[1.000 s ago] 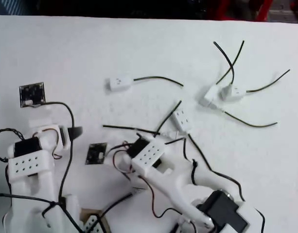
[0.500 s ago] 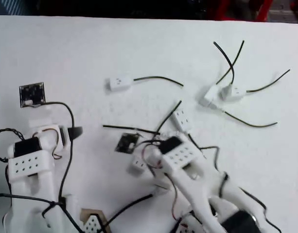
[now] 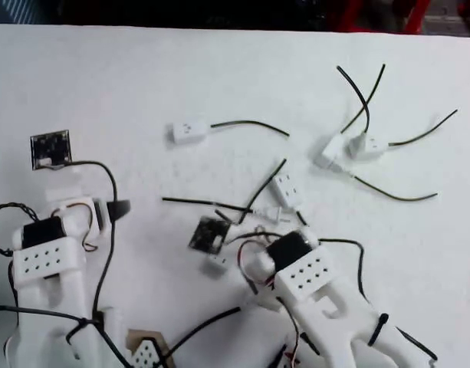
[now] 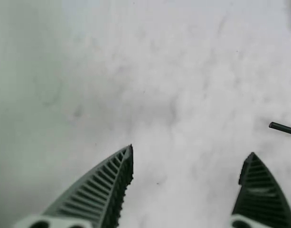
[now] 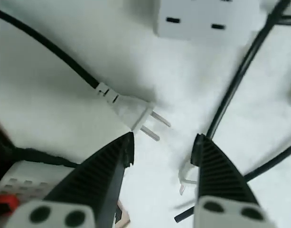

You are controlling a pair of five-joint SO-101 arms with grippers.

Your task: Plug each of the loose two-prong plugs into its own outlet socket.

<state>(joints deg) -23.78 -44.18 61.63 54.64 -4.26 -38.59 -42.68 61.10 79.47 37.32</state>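
A loose white two-prong plug (image 5: 132,112) on a black cable lies on the white table, prongs bare, just beyond my right gripper (image 5: 163,146), which is open and holds nothing. Past it lies a white outlet socket (image 5: 207,16). In the high view this plug (image 3: 267,214) sits just below that socket (image 3: 286,189), ahead of the right arm (image 3: 307,272). Another socket (image 3: 190,130) lies farther left. At the right, a white plug (image 3: 332,151) touches a third socket (image 3: 369,146). My left gripper (image 4: 190,159) hangs open over bare table.
Thin black cables (image 3: 254,123) trail from each socket and plug across the middle and right of the table. A small dark camera board (image 3: 50,148) lies at the left, above the left arm (image 3: 47,261). One cable end (image 4: 283,127) shows beside the left gripper.
The right arm has swung to the right and drawn back toward the near edge, its wrist camera board shifting right with it. The left arm has kept still.
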